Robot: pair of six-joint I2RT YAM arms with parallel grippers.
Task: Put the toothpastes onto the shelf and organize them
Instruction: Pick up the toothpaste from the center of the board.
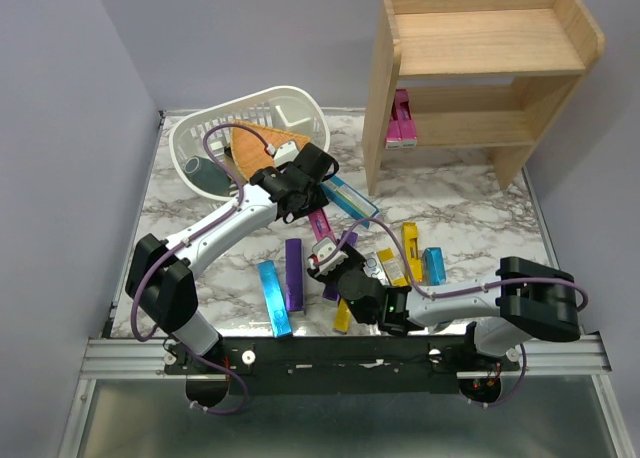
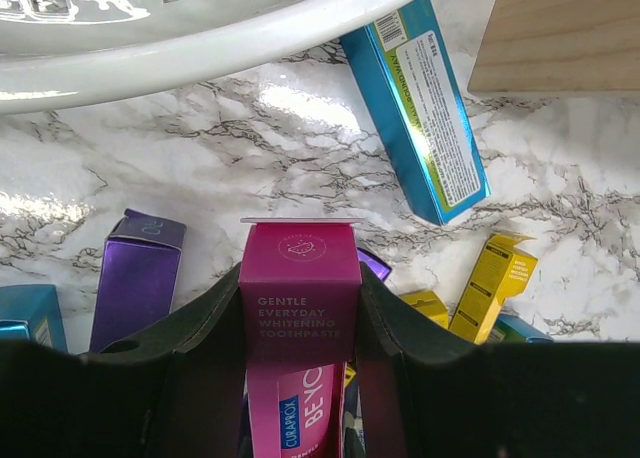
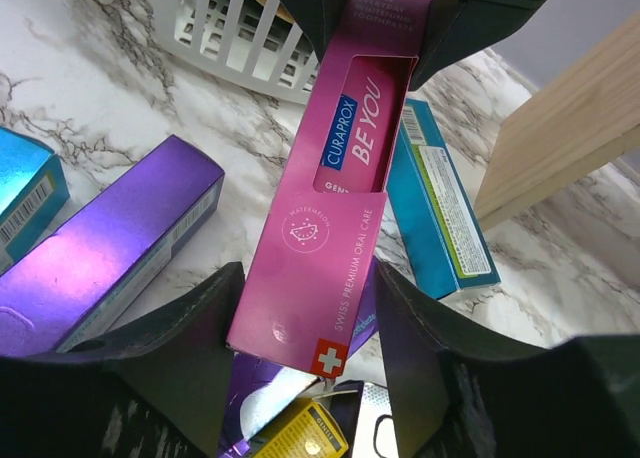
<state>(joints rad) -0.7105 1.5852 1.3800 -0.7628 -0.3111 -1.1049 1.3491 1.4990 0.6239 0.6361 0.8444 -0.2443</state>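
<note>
A magenta pink toothpaste carton (image 1: 322, 228) (image 2: 300, 288) (image 3: 340, 208) hangs above the table with my left gripper (image 1: 313, 210) (image 2: 300, 313) shut on its upper end. My right gripper (image 1: 328, 263) (image 3: 305, 290) stands round its lower end. One finger touches the carton's edge and a gap shows at the other, so the jaws are open. More toothpastes lie loose on the marble: blue (image 1: 273, 298), purple (image 1: 294, 275) (image 3: 110, 248), blue-silver (image 1: 350, 200) (image 2: 420, 108) and yellow (image 1: 410, 250) (image 2: 492, 283). The wooden shelf (image 1: 480, 68) stands at the back right, with pink cartons (image 1: 402, 123) on its lower tier.
A white slotted basket (image 1: 250, 128) (image 2: 200, 38) (image 3: 230, 28) stands upright at the back left with an orange wedge and a grey item inside. The shelf's side panel (image 2: 560, 33) (image 3: 570, 128) is close to the right of both grippers. Cartons crowd the table under the right gripper.
</note>
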